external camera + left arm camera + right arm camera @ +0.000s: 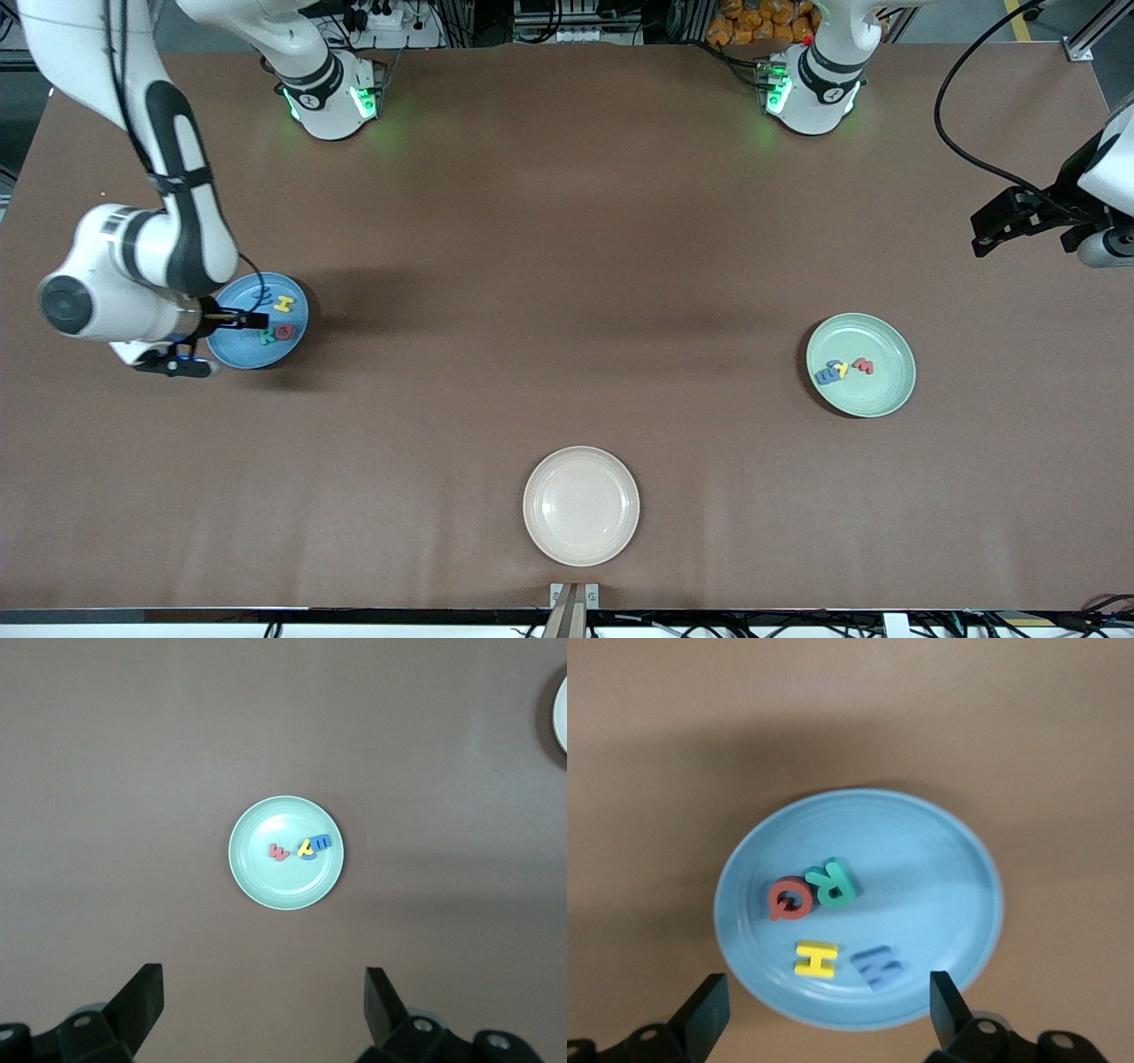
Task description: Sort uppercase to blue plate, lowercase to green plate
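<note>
The blue plate lies toward the right arm's end of the table. On it rest the uppercase letters: yellow H, red Q, green R and blue M. My right gripper hovers over this plate, open, with nothing between its fingers. The right wrist view shows the plate with Q, R, H and M beneath the gripper. The green plate holds lowercase letters: red, yellow, blue. My left gripper waits open, high over the table's left-arm end.
A cream plate with nothing on it sits near the table's front-camera edge, midway between the arms. The left wrist view looks down past the left gripper on the green plate, with the cream plate's rim at the frame edge.
</note>
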Robot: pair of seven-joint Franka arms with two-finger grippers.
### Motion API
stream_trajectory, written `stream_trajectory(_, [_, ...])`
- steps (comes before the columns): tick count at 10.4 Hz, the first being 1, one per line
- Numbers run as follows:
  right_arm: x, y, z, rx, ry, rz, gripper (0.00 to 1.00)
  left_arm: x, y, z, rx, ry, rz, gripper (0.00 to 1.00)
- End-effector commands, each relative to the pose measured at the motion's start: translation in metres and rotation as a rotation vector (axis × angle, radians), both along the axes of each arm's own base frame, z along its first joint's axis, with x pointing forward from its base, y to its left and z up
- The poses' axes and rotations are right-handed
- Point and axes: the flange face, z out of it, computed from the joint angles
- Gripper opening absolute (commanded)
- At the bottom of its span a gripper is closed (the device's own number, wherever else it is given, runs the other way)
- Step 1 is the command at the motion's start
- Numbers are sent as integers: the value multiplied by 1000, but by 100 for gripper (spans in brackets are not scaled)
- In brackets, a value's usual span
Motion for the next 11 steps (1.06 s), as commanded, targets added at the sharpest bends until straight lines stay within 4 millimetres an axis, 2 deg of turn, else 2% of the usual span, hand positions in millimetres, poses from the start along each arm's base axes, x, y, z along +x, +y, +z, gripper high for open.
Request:
stream_trajectory(1, [26,-30,103,-8,-24,-2,100,-6,2,4,-22,10,-7,100])
stream_trajectory(2, [34,-37,142,-13,-43,-5,100,-6,1,3,-22,13,-8,100])
stream_trajectory(3, [37,-43,171,-18,-62,-16,100,-6,1,3,-22,13,-7,100])
stream_trajectory(6, [22,-72,237,-13,-156,-72,100,-6,2,2,-21,16,-4,100])
stream_trajectory(8, [14,-69,278,-20,-209,-141,100,-6,2,2,-23,16,-4,100])
stream_trajectory(10, [12,-46,307,-26,-221,-149,100,-5,6,3,-23,15,-4,100])
stream_trajectory(11, [6,-43,323,-20,-253,-161,100,-4,7,2,-23,15,-1,100])
